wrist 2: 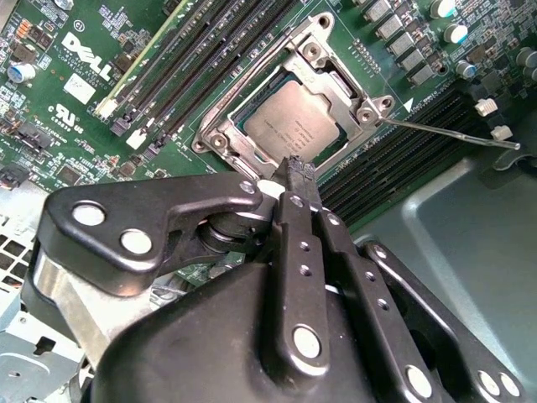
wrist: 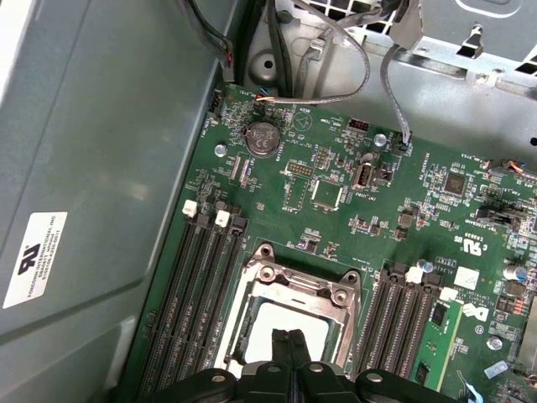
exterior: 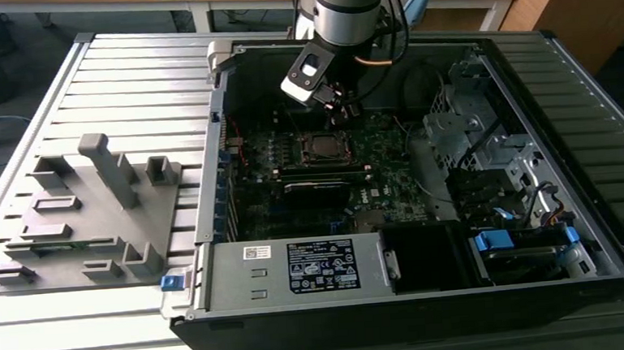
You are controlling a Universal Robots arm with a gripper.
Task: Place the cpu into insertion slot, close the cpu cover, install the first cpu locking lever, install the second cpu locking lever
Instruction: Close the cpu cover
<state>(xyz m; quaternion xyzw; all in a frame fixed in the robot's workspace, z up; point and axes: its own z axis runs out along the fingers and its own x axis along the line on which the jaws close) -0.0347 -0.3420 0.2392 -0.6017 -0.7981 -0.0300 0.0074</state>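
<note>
The cpu (wrist 2: 285,126) lies flat in the insertion slot on the green motherboard, its grey face showing through the cut-out of the cpu cover (wrist 2: 225,134). The silvery cover (wrist: 298,290) is down over the cpu (wrist: 273,321). A thin wire locking lever (wrist 2: 445,133) sticks out free from one corner of the socket. My gripper (wrist 2: 294,170) hangs just above the socket's edge, its black fingers shut together with nothing between them. In the first wrist view the gripper (wrist: 289,338) is over the cpu. In the exterior view the gripper (exterior: 343,112) sits above the socket (exterior: 322,146).
Black memory slots (wrist 2: 210,59) run along both sides of the socket. The case wall (wrist: 101,168) stands close by, with loose cables (wrist: 336,50) beyond the board. A power supply (exterior: 317,264), a drive cage (exterior: 483,132) and a grey fixture plate (exterior: 87,213) also show.
</note>
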